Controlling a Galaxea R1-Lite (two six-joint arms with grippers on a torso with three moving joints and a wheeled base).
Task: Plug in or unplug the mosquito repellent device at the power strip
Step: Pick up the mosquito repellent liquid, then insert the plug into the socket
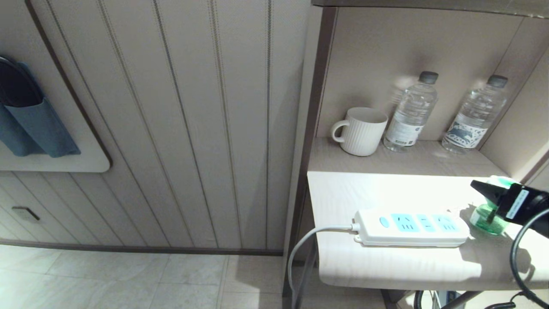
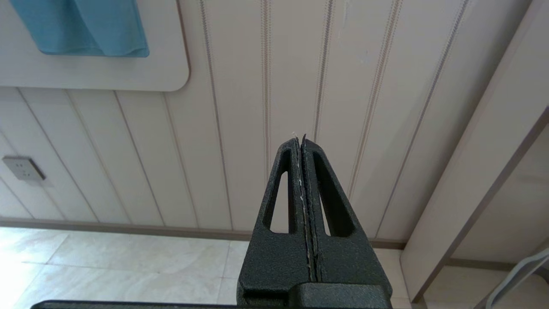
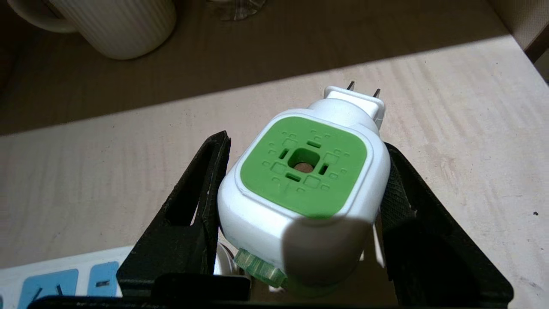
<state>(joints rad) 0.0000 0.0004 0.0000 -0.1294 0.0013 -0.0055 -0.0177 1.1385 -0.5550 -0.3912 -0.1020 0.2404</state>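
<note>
The mosquito repellent device (image 3: 300, 201), a white head with a green top, sits between the fingers of my right gripper (image 3: 305, 141), which press on both its sides. Its two metal prongs (image 3: 363, 88) stick out free, in no socket. In the head view the device (image 1: 487, 219) shows its green bottle just right of the white power strip (image 1: 411, 227), with the right gripper (image 1: 493, 193) reaching in from the right edge. The strip's blue socket panels are all bare. My left gripper (image 2: 300, 137) is shut and empty, off to the left facing the panelled wall.
A ribbed white mug (image 1: 362, 131) and two clear water bottles (image 1: 411, 111) (image 1: 474, 113) stand on the shelf behind the light wooden table (image 1: 386, 270). The strip's white cord (image 1: 300, 249) hangs off the table's left edge. A blue cloth (image 1: 38, 128) hangs on the wall.
</note>
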